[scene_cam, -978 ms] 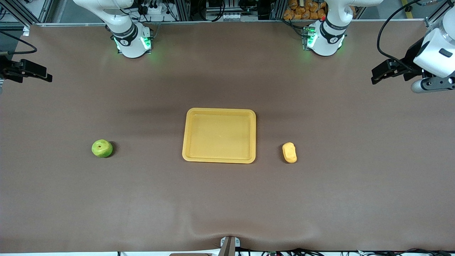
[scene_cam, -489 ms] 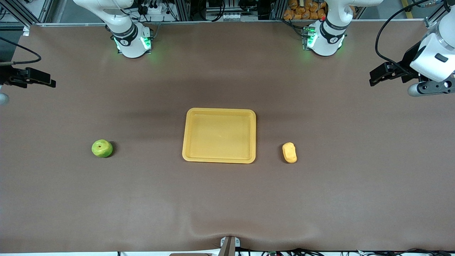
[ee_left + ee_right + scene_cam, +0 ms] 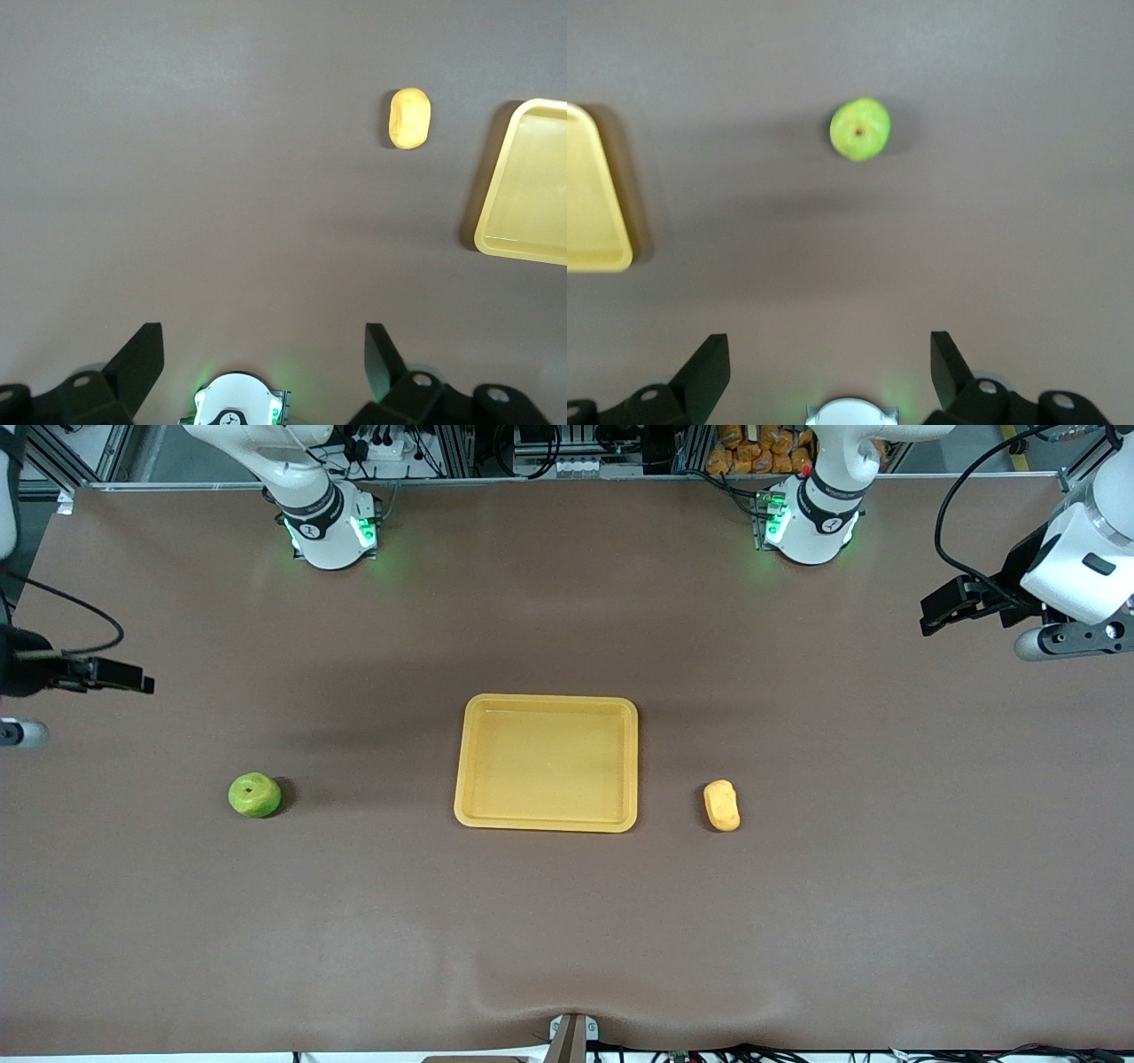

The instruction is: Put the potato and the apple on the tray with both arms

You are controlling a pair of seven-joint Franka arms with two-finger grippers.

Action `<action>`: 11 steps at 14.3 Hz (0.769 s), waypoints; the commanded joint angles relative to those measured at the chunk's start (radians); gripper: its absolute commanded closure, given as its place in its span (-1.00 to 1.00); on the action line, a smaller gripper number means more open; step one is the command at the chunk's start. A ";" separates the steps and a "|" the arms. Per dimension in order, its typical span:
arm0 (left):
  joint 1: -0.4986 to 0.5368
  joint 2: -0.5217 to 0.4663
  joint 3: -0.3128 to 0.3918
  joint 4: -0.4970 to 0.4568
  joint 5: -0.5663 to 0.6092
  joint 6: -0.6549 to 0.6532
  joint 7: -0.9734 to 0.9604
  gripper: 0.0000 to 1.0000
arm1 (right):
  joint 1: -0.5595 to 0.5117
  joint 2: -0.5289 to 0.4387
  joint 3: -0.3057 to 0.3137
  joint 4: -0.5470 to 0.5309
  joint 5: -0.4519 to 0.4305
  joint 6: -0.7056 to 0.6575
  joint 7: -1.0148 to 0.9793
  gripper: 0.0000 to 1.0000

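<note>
With the tray [image 3: 547,763] between apple [image 3: 255,794] and potato [image 3: 722,805], each item suits its nearer arm: right pincer [image 3: 133,684] and left pincer [image 3: 930,615] hover wide, empty, above the tabletop [image 3: 567,921] ends.

The worktop [image 3: 567,921] under my grippers carries a matt brown covering, soft-looking, with a slight ripple along one edge. The tray [image 3: 547,820] appears to be smooth yellow-orange plastic with a faint sheen on its rim. The potato [image 3: 722,805] is smooth and matt. The apple [image 3: 255,795] has a bright green, slightly glossy skin. My left gripper [image 3: 264,359] and right gripper [image 3: 830,359] show matt black plastic fingers.
</note>
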 commanded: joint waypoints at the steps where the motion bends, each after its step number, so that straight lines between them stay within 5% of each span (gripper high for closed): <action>1: 0.003 -0.027 -0.001 -0.023 -0.020 -0.006 0.003 -1.00 | -0.031 -0.010 0.017 -0.095 -0.019 0.116 -0.015 -1.00; 5: 0.003 -0.019 -0.001 -0.029 -0.020 -0.006 0.003 -1.00 | -0.045 0.004 0.017 -0.255 -0.019 0.333 -0.013 -1.00; 11: -0.020 0.030 -0.004 -0.028 -0.012 0.007 0.016 -1.00 | -0.056 0.136 0.017 -0.267 -0.007 0.404 -0.013 -1.00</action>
